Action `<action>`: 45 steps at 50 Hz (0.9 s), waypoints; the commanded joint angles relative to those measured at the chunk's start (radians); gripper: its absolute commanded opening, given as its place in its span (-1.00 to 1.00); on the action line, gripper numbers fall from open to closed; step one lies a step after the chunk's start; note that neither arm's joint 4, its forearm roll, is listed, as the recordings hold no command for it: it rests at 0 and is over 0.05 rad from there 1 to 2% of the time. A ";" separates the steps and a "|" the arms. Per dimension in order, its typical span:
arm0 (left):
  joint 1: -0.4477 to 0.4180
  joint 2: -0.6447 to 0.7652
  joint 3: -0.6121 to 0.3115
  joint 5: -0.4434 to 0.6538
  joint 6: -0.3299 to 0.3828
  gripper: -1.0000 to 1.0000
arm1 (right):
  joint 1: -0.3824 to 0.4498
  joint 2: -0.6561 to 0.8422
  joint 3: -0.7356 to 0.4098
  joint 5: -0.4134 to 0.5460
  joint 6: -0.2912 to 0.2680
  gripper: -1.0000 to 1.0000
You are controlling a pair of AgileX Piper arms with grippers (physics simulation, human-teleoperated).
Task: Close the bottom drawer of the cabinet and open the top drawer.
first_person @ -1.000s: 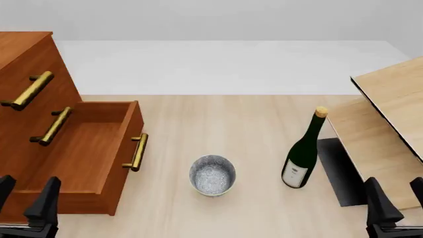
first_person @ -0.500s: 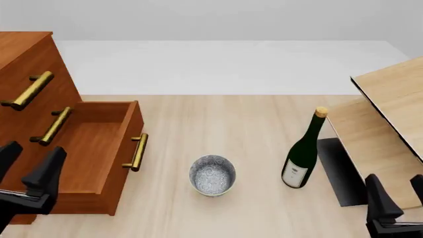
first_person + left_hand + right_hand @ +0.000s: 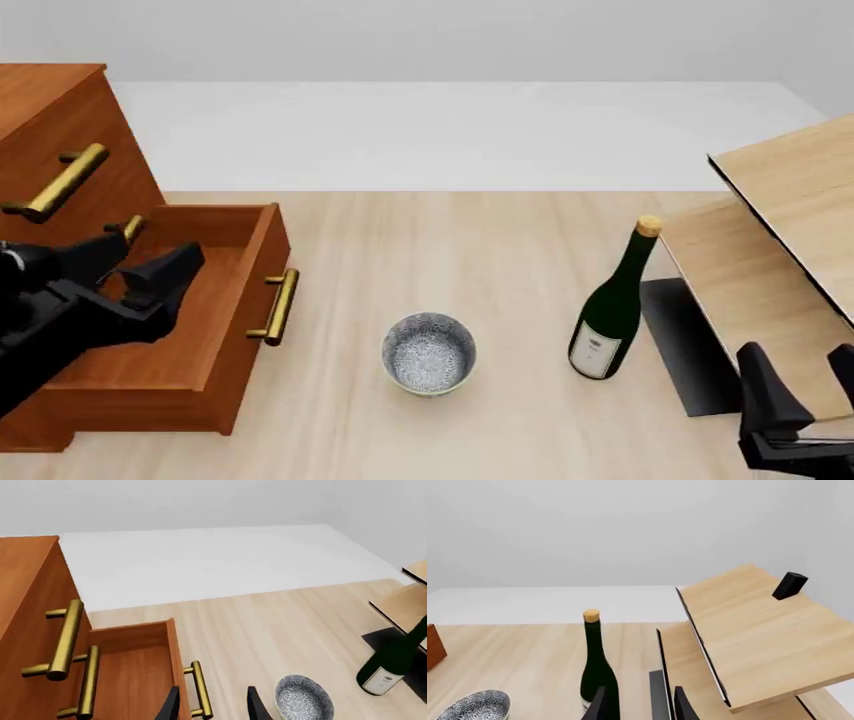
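The reddish-brown cabinet (image 3: 54,100) stands at the table's left. Its top drawer (image 3: 114,150) is shut, brass handle (image 3: 54,183) showing. The bottom drawer (image 3: 200,335) is pulled far out, its handle (image 3: 278,305) facing right and its inside bare. My left gripper (image 3: 158,246) hangs open over that drawer's inside, holding nothing and covering most of the middle handle. In the left wrist view the bottom drawer's handle (image 3: 200,690) shows beyond the left gripper's fingertips. My right gripper (image 3: 798,355) stands open at the near right edge.
A speckled bowl (image 3: 429,352) sits mid-table. A dark green bottle (image 3: 611,310) with a cork stands upright to its right. Pale light-wood furniture (image 3: 787,230) with slanted boards fills the right side, beside my right gripper (image 3: 639,707).
My left gripper has risen from the near left corner and moved forward over the open bottom drawer. The right gripper has barely shifted. The drawers have not moved.
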 commanded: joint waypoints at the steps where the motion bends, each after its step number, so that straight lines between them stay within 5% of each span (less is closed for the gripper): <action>1: -0.072 0.178 -0.105 0.076 -0.047 1.00 | -0.002 0.011 -0.004 -0.010 0.007 1.00; 3: -0.098 0.195 -0.113 0.081 -0.113 1.00 | -0.002 0.014 -0.004 -0.013 0.008 1.00; 16: -0.156 0.415 -0.146 0.122 -0.117 1.00 | -0.004 -0.018 -0.003 0.018 0.013 1.00; 19: -0.185 0.421 -0.157 0.137 -0.100 1.00 | -0.005 -0.021 -0.003 0.021 0.014 1.00; 32: -0.287 0.490 -0.144 0.128 -0.282 1.00 | -0.012 -0.026 -0.007 0.027 0.020 1.00; 45: -0.301 0.530 -0.144 0.130 -0.303 1.00 | -0.012 -0.061 -0.004 0.060 0.024 1.00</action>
